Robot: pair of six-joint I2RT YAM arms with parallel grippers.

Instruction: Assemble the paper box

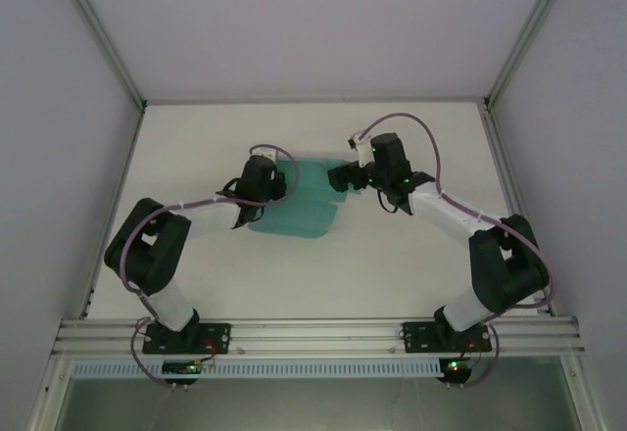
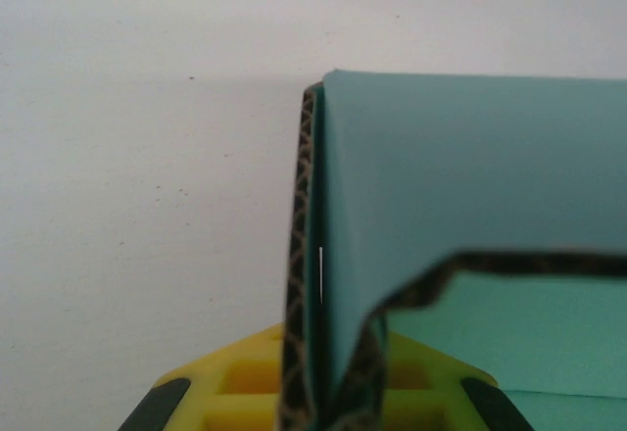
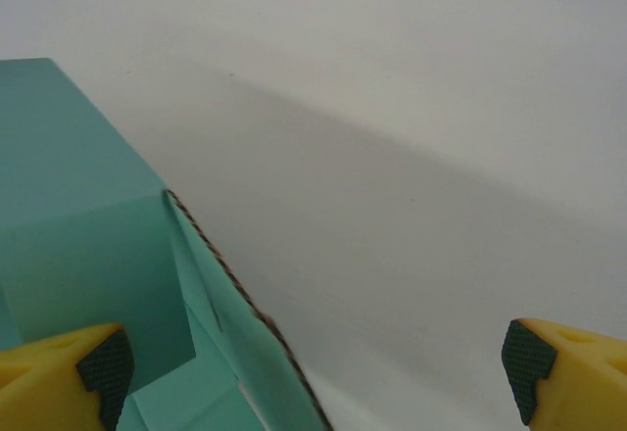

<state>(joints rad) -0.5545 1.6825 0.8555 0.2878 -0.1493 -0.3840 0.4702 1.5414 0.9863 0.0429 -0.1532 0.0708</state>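
The left arm (image 1: 162, 250) and right arm (image 1: 505, 264) have black joints, white links and lilac cables (image 1: 397, 122). Green lights (image 1: 193, 364) glow at their bases, lower frame. The right pincer (image 3: 318, 367) has yellow fingers (image 3: 578, 367) with black pads (image 3: 524, 353).

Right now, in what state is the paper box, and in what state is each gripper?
paper box: partly folded, some panels raised, not yet a closed box.
left gripper: shut on a folded wall of the paper box.
right gripper: open wide beside a corner of the box, holding nothing.
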